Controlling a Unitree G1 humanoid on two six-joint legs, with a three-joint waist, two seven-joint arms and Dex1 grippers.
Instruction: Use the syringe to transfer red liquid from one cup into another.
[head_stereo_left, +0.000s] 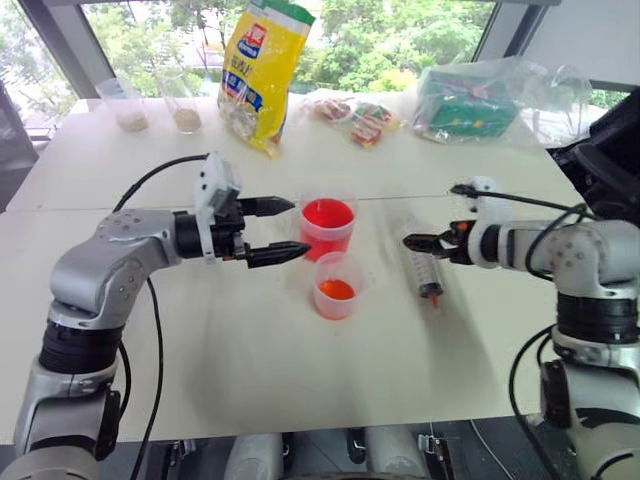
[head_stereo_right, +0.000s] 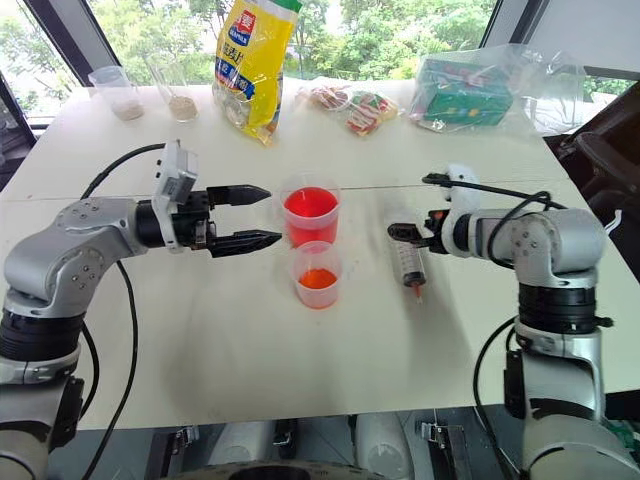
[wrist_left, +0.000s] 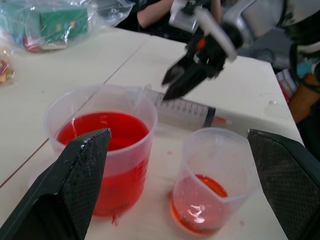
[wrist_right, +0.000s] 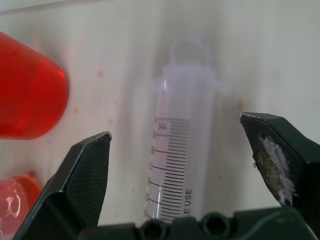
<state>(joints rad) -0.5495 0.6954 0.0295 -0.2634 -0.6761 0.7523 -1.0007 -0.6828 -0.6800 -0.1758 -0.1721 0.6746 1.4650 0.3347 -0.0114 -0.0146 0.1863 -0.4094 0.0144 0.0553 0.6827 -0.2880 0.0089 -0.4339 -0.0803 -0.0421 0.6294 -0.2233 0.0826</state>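
Note:
The syringe lies flat on the white table, right of the cups, its orange-red tip toward the front edge. My right gripper hovers just above its far end, open; in the right wrist view the barrel lies between the spread fingers, untouched. The taller cup holds deep red liquid. In front of it stands the shorter cup with a shallow orange-red layer. My left gripper is open, level, its fingertips just left of the taller cup and apart from it.
At the back stand a yellow bag, two small cups of powder, snack packets and a clear bag with a green box. Small red drops speckle the table around the cups.

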